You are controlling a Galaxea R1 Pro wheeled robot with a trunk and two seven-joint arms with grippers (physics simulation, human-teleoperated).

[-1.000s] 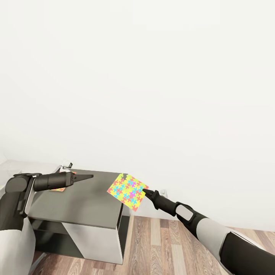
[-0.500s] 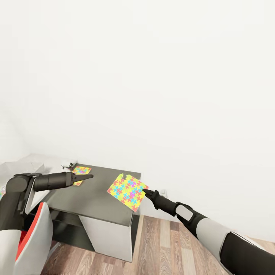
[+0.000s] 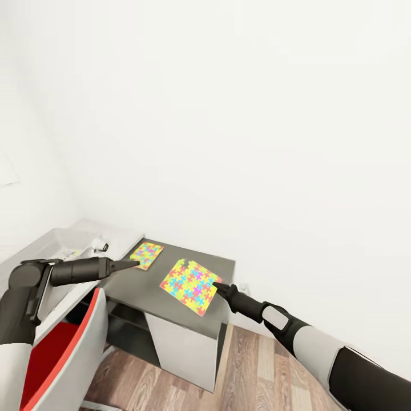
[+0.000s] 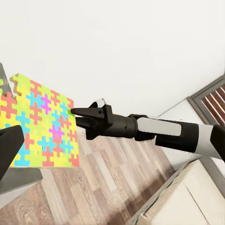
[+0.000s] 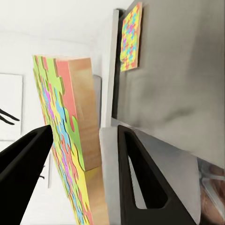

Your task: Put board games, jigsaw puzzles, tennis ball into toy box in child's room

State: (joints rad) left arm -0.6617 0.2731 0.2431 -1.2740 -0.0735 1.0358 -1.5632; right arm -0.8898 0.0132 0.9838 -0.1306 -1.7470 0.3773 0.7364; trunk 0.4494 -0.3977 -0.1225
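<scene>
While one rests, two jigsaw puzzles [image 3: 191, 286], [image 3: 146, 254], perhaps one gripper-held [image 3: 216, 285].

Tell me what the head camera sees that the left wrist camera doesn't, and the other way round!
Head view: a second jigsaw puzzle lying flat on the dark side unit, the empty left gripper and a red chair. Left wrist view: a beige cushioned surface. Both: the wooden floor and the right gripper pinching the held jigsaw puzzle by its edge, up off the unit.
</scene>
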